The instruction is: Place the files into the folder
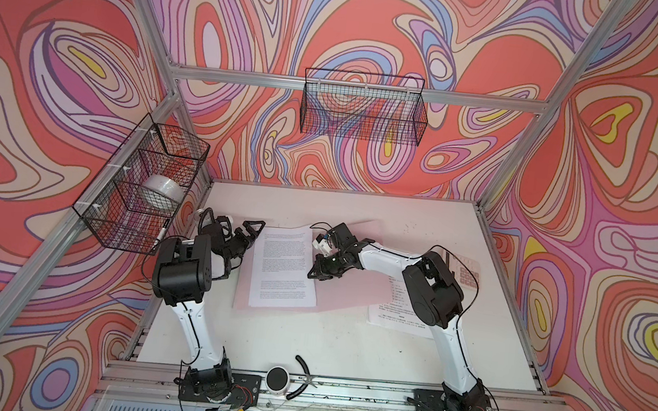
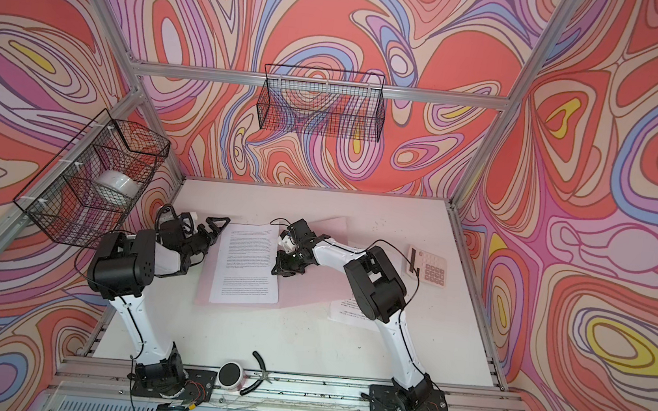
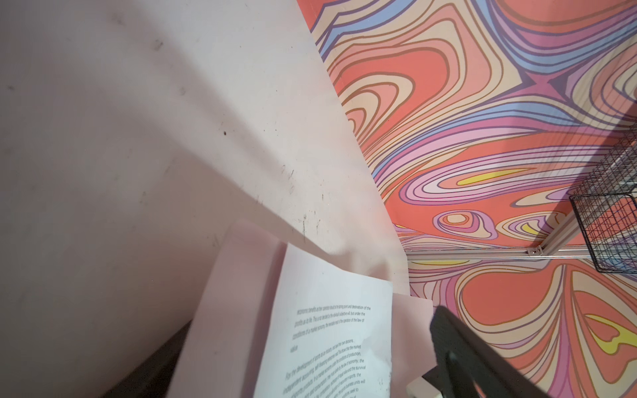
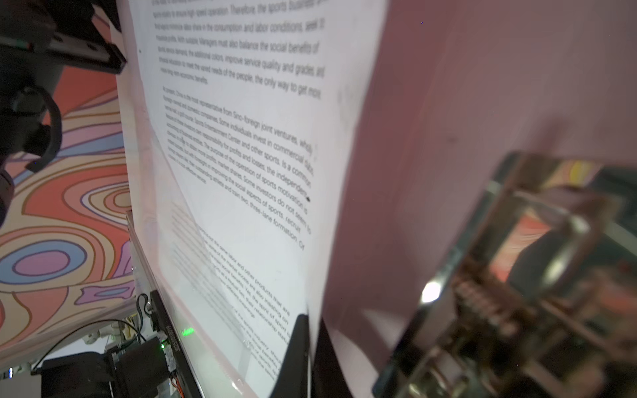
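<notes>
Two leaves of the pink folder (image 1: 351, 295) lie open on the counter (image 1: 305, 348) with the files (image 1: 284, 272) stacked on its left leaf, the right gripper (image 1: 314, 273) fingers pinched tight on the stack's right edge, and the left gripper (image 1: 248, 233) fingers spread wide just beside its far left corner.

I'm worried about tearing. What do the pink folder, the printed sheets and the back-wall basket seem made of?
The folder looks like thin matte card or heavy paper, pale pink, no gloss. The sheets look like ordinary matte white paper; one edge bows in the right wrist view. The basket is open black wire mesh, probably coated metal.
</notes>
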You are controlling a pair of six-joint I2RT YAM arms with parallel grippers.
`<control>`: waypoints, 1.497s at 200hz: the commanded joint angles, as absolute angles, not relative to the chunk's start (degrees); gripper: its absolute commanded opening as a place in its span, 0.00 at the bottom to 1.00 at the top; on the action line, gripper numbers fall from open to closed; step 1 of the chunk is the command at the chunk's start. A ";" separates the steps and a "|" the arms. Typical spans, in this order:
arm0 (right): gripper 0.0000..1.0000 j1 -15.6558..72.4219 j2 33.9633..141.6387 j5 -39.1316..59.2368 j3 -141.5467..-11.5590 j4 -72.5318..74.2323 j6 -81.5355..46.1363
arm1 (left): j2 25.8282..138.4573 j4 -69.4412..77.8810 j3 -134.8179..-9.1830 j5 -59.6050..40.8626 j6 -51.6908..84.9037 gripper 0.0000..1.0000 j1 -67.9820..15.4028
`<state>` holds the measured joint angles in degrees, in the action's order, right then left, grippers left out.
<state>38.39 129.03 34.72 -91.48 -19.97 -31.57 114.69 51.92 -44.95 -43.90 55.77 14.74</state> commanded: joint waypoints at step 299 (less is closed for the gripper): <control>0.00 43.96 128.32 31.69 -86.33 -5.72 -45.92 | 115.40 54.58 -44.64 -43.48 56.07 0.97 15.29</control>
